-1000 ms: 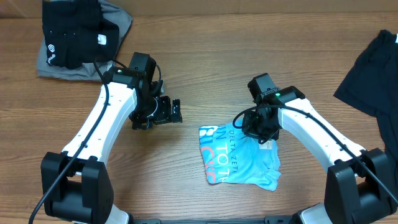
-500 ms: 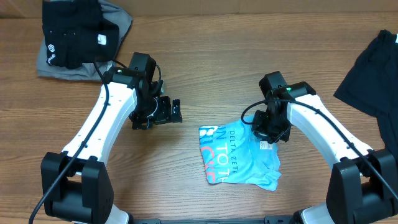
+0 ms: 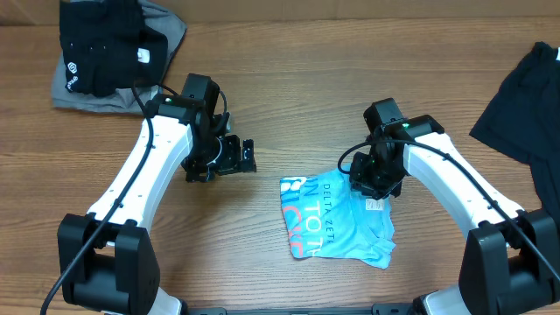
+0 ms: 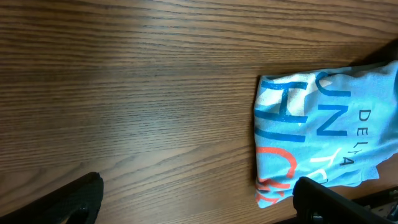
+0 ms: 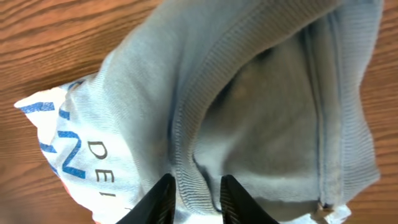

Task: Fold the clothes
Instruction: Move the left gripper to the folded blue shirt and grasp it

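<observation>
The clothes being handled are a folded light blue T-shirt (image 3: pixel 337 223) with white lettering and red-orange print, lying flat on the wooden table in front of the arms. My right gripper (image 3: pixel 372 185) is down on its upper right corner. In the right wrist view the shirt's ribbed collar (image 5: pixel 186 155) runs between the two narrowly parted fingertips of the right gripper (image 5: pixel 194 186), with a slim gap beside it. My left gripper (image 3: pixel 248 156) hovers wide open to the shirt's upper left, holding nothing. The left wrist view shows the T-shirt (image 4: pixel 323 124) beyond the left gripper (image 4: pixel 198 183).
A black garment (image 3: pixel 105 44) lies on a grey one (image 3: pixel 171 26) at the table's back left corner. Another black garment (image 3: pixel 525 96) spreads along the right edge. Bare wood lies between the arms and those piles.
The right gripper has shifted a little to the right over the shirt's corner and its jaws have parted slightly. The left arm has not moved.
</observation>
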You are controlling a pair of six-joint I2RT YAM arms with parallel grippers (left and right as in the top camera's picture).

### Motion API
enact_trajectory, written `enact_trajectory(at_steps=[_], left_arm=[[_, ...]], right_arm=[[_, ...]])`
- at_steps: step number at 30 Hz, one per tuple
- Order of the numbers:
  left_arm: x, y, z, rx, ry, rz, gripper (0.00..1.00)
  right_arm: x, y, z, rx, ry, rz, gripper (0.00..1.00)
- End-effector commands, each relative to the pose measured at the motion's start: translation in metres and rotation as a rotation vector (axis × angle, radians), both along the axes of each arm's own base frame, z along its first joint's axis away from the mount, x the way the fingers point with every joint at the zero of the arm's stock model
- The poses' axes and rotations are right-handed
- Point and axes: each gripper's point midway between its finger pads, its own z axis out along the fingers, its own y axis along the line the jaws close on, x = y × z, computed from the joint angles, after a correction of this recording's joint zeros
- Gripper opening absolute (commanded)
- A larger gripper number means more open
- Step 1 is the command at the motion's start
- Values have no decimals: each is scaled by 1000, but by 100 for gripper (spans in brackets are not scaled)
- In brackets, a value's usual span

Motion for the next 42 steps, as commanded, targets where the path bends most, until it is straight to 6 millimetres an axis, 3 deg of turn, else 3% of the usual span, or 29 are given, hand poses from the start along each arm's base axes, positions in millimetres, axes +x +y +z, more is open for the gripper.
enact_trajectory(at_steps=[1,5,12,24,32,35,42], left_arm=[[-3,-1,-3,8,11,-9,100],[-3,-1,-3,8,11,-9,100],[-3,-1,-3,8,11,-9,100],[-2,-1,-3,8,11,-9,100],[-3,-1,-3,8,12,-9,100],[-3,-1,-3,9,15,-9,100],[-4,-1,-3,9,16,-9,100]], right_arm=[[1,5,-3,20,-9,15,32],[-6,3,-17,17,3,13,30],[-5,1,-18,16,0,3,4],[10,-27,10,-122,-21,-21,4],[-8,-44,9,-215,44,-16,4],[-16,-51,9,-251,73,-14,11],[-27,-54,8,-264,115,-8,14]])
